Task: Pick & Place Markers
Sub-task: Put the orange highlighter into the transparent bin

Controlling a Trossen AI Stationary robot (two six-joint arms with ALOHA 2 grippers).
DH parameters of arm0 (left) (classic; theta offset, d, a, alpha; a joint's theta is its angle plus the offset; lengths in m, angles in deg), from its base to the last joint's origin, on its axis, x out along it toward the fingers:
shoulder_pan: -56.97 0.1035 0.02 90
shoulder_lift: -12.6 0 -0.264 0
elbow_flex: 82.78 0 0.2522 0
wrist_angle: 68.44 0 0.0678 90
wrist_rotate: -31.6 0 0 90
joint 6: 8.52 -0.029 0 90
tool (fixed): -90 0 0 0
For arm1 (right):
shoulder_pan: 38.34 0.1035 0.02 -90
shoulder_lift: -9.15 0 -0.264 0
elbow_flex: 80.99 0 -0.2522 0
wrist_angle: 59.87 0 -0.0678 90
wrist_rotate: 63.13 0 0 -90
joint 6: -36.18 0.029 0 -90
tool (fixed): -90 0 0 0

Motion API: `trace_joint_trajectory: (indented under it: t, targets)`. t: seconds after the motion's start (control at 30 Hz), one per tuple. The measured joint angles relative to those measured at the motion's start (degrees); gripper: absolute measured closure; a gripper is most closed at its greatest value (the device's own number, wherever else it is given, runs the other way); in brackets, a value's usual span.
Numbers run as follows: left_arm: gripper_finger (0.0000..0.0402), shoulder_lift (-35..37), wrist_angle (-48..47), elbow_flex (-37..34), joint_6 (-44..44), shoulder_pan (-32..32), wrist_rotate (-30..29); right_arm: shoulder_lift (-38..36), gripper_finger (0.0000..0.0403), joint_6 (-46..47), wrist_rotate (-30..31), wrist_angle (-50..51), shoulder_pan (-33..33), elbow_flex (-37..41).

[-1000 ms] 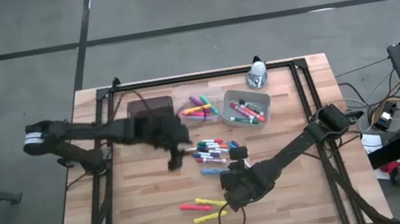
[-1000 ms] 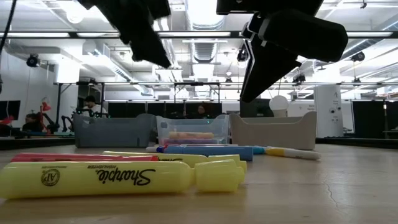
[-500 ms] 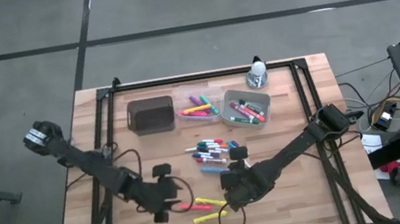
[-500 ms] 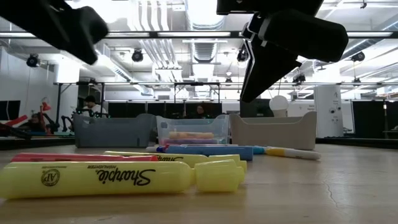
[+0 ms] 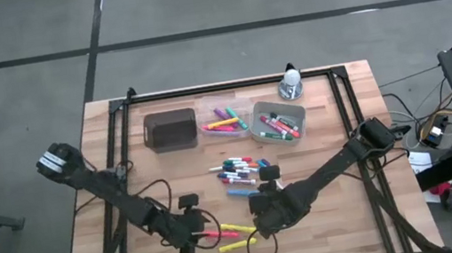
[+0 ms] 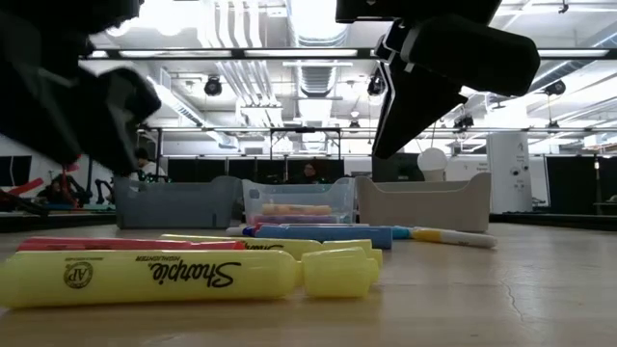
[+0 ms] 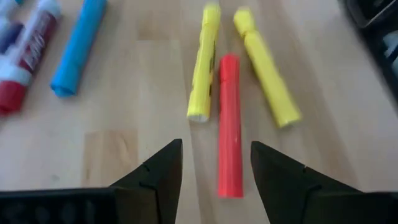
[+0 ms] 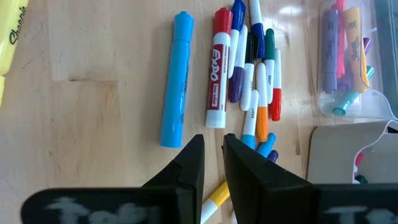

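Three markers lie flat near the table's front: a pink one (image 5: pixel 220 232) and two yellow ones (image 5: pixel 238 228) (image 5: pixel 237 245). My left gripper (image 5: pixel 190 231) stands open just left of them. In the left wrist view its gripper (image 7: pixel 216 149) has a finger on either side of the pink marker's near end (image 7: pixel 229 124) and touches nothing. My right gripper (image 5: pixel 267 206) hangs shut and empty above the table, right of the yellow markers. A blue marker (image 8: pixel 174 81) and a pile of capped markers (image 5: pixel 237 171) lie beyond it.
At the back stand a dark bin (image 5: pixel 170 129), a clear bin (image 5: pixel 226 125) with markers in it and a pale bin (image 5: pixel 278 123) with more markers. A small white-and-silver object (image 5: pixel 291 83) sits at the far edge. Bare wood lies to the left and right.
My left gripper has swung from beside the dark bin at the back toward the table's near edge and has come down. It now stands low beside the pink marker, open as before. No marker has moved.
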Motion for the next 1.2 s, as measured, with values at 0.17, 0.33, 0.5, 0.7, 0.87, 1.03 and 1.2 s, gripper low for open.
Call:
trace_joint_trajectory:
  t: [0.17, 0.33, 0.5, 0.7, 0.87, 1.03, 1.2]
  targets:
    - [0.0219, -4.6, 1.8, 0.0, 0.4, -0.1, 0.1, 0.0, 0.0351, 0.0, 0.0, 0.0, 0.0, 0.0]
    - [0.0219, -9.2, 5.4, 0.0, 0.5, -0.2, 2.0, 0.0, 0.0351, 0.0, 0.0, 0.0, 0.0, 0.0]
    - [0.0221, -11.6, 5.3, 1.1, 1.8, -0.2, 0.7, 0.0, 0.0351, 0.1, 0.0, -0.1, 0.0, 0.0]
    - [0.0276, -10.8, 5.4, 1.2, 1.9, -0.1, 0.6, 0.0, 0.0351, 0.1, 0.0, -0.2, 0.0, 0.0]
    - [0.0342, -9.1, 4.7, 1.2, 1.6, -0.1, 1.3, 0.0, 0.0351, 0.1, 0.0, -0.3, 0.0, 0.0]
    - [0.0348, -7.6, 2.9, 1.4, 0.5, 0.0, 0.6, 0.0, 0.0351, 0.1, 0.0, -0.2, 0.0, 0.0]
    - [0.0346, -4.9, -1.3, 2.0, -0.1, 0.2, -0.6, 0.0, 0.0351, 0.1, 0.0, -0.2, 0.0, 0.0]
